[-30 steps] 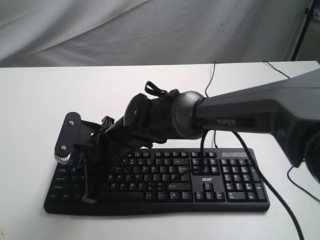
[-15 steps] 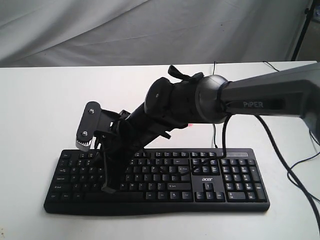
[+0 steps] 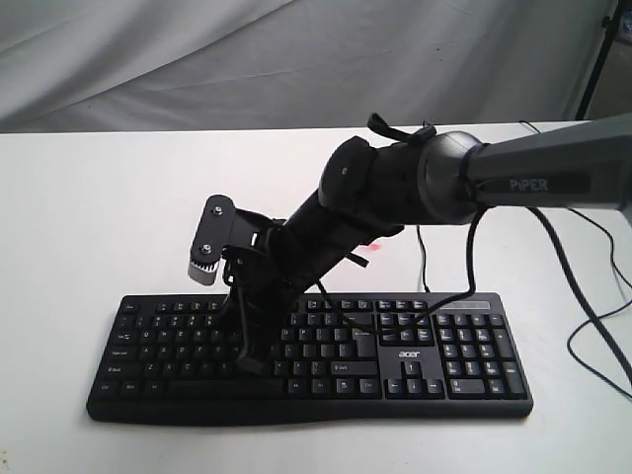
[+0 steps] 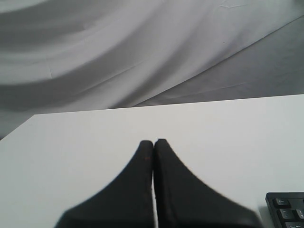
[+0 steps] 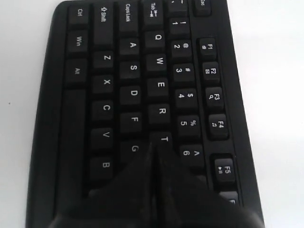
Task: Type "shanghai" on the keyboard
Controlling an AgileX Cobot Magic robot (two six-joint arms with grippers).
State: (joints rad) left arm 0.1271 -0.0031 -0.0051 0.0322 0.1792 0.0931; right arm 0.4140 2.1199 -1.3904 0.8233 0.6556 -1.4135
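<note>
The keyboard (image 3: 464, 360) lies on the white worktop (image 3: 89, 197) in the lower middle of the exterior frame. Its long axis runs left to right across the picture, with the number pad at the right end, the space-bar edge toward the bottom of the frame and the function row toward the top. It sits flat and square to the camera, which I judge lets each row be reached by a simple sideways shift of the arm. The right hand (image 3: 247, 366) comes in from the right of the frame and reaches across to the left half of the letter block, pitched steeply down with its fingers clenched together on nothing. Closed like that they make one narrow point, which looks meant to strike a single key without catching its neighbours. In the right wrist view the joined tip sits at the seam between G and T, and the keys past it are hidden under the fingers. I cannot tell which key is under it, or whether it is pressing or just above the caps. The left hand (image 4: 153, 143) is likewise clenched and empty, held over bare worktop with only a corner of the keyboard showing at the lower right of its frame. It seems to be parked clear so the typing arm has room.
</note>
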